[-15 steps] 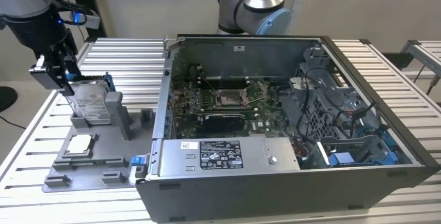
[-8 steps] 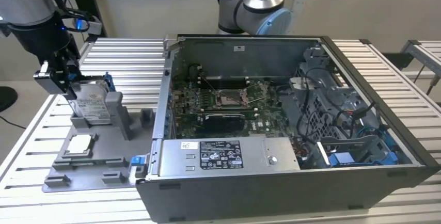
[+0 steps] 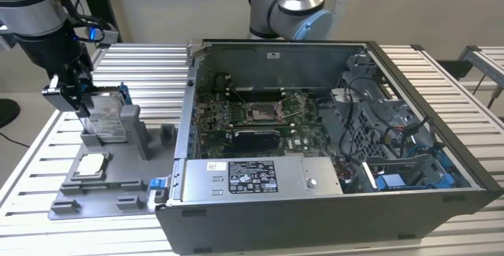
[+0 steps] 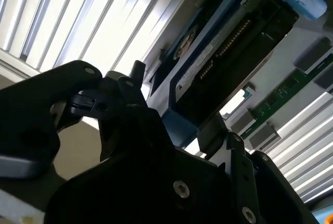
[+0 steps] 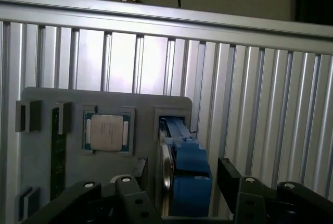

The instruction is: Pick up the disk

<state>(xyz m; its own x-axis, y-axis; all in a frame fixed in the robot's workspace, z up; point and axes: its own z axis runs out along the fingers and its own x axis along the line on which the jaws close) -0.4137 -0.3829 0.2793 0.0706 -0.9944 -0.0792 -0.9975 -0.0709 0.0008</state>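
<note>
The disk (image 3: 106,117) stands on edge in a slot of the grey holder (image 3: 118,182) at the exterior view's left, silver-grey with a white label. My gripper (image 3: 81,99) hangs over its top, open, with one finger on each side. In the first wrist view the disk (image 5: 183,166) is edge-on with its blue frame toward the camera. Small gaps separate it from the black fingers (image 5: 228,174) of the gripper (image 5: 184,178). In the second wrist view the disk (image 4: 223,62) lies between the dark fingers (image 4: 138,74) of the gripper (image 4: 174,104).
A small square silver chip (image 3: 91,165) (image 5: 106,132) rests in a pocket of the same holder (image 5: 140,104). An open computer case (image 3: 315,150) holding a grey labelled box (image 3: 260,176) stands just to the exterior view's right. Another arm's base (image 3: 287,8) rises behind it.
</note>
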